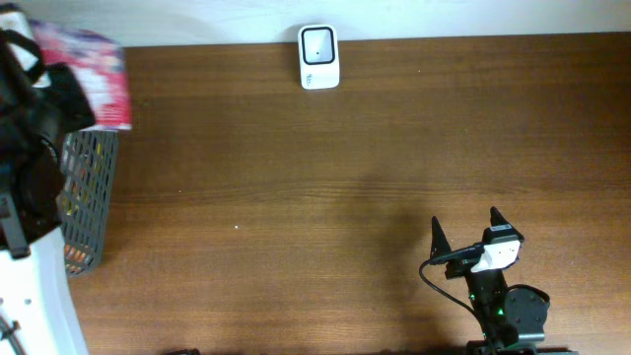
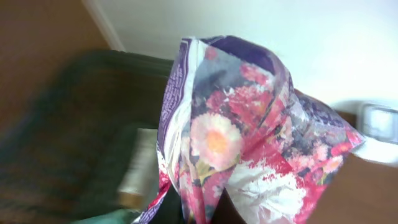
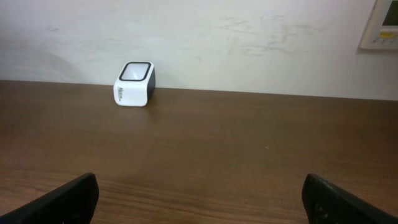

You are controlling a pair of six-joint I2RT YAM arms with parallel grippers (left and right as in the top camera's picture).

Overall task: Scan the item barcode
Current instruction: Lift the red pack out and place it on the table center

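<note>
Flowered packet (image 2: 249,130) fills the left wrist view, pinched in the pressed-together jaws of the left gripper (image 1: 67,99), raised above the mesh basket (image 1: 91,192) at the left end of the worktop (image 1: 296,177). White scanner (image 1: 318,57) stands at the far edge, well apart from it. Right gripper (image 1: 464,222) at near side, jaws spread wide, pointing toward the scanner.

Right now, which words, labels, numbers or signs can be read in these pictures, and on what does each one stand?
No text can be read for certain.
Scanner: a small grey mark on its white side, too small to read.
Bag: what looks like fine print along its purple edge, blurred.
Wall panel: tiny marks, too small to read.
</note>
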